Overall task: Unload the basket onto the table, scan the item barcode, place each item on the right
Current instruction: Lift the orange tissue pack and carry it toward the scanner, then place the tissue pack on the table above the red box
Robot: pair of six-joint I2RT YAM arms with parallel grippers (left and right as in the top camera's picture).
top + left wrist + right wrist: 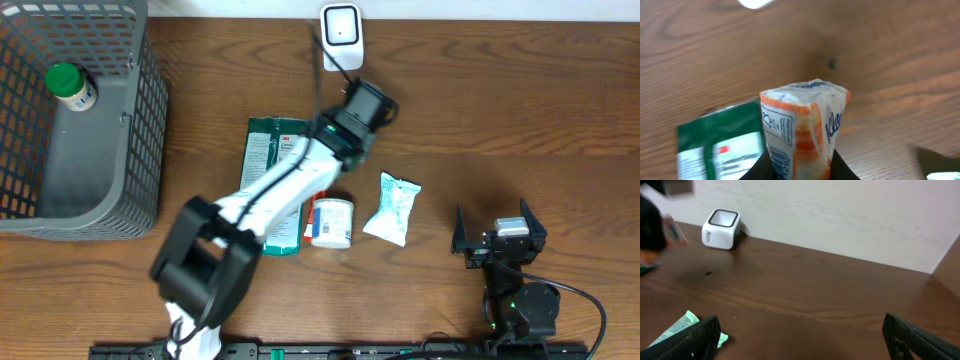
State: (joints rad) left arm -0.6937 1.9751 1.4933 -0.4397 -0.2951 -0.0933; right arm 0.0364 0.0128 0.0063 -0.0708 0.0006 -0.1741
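My left gripper (799, 172) is shut on an orange-and-white tissue pack (800, 125), which stands upright between its black fingers (842, 170). A barcode (780, 165) shows on the pack's left side, low down by the fingers. From overhead, the left gripper (360, 105) hovers just below the white scanner (340, 28) at the table's far edge, and it covers the pack. The right wrist view shows the scanner (721, 228) by the wall. My right gripper (498, 235) rests open at the near right, with nothing between its fingers (690, 337).
A green flat packet (272, 160), a white tub (332, 222) and a pale green pouch (392, 208) lie mid-table. A grey wire basket (100, 200) at the far left holds a green-lidded bottle (70, 86).
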